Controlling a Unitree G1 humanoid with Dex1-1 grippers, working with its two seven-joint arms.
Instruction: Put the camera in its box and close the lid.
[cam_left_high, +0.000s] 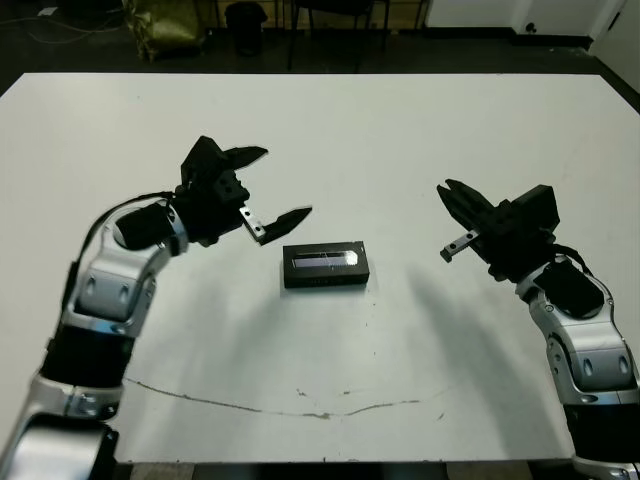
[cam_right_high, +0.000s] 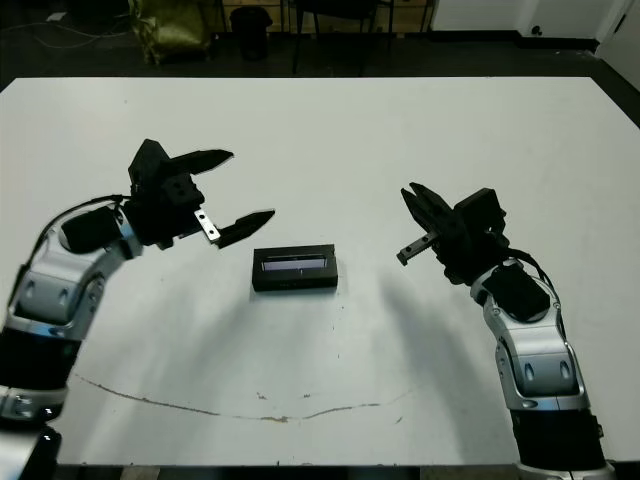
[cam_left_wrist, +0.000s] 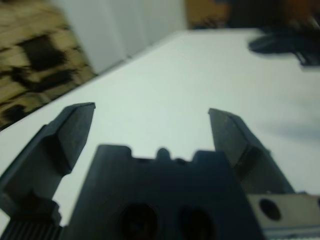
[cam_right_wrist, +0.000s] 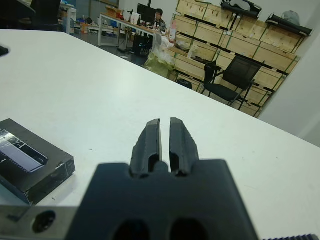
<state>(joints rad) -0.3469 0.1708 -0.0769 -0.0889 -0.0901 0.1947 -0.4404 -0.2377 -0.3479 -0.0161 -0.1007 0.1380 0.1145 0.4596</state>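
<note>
The box (cam_left_high: 326, 279) lies in the middle of the white table with the lid (cam_left_high: 325, 261) flat down on it, its pale lilac strip facing up. The right wrist view shows the same lid (cam_right_wrist: 21, 154). The camera is hidden; no loose black bar shows anywhere. My left gripper (cam_left_high: 287, 181) hovers open just left of the box and a little beyond it, with nothing between its fingers (cam_left_wrist: 75, 127). My right gripper (cam_left_high: 444, 188) is shut on nothing, a hand's width to the right of the box and pointing past it, toward the far left; its fingers (cam_right_wrist: 150, 137) stand almost together.
A thin dark scuff line (cam_left_high: 300, 405) runs across the table near its front edge. Beyond the far edge stand a yellow-green bag (cam_left_high: 165, 25) and dark chair legs. In the right wrist view a person (cam_right_wrist: 159, 15) sits far off among wooden crates (cam_right_wrist: 235, 42).
</note>
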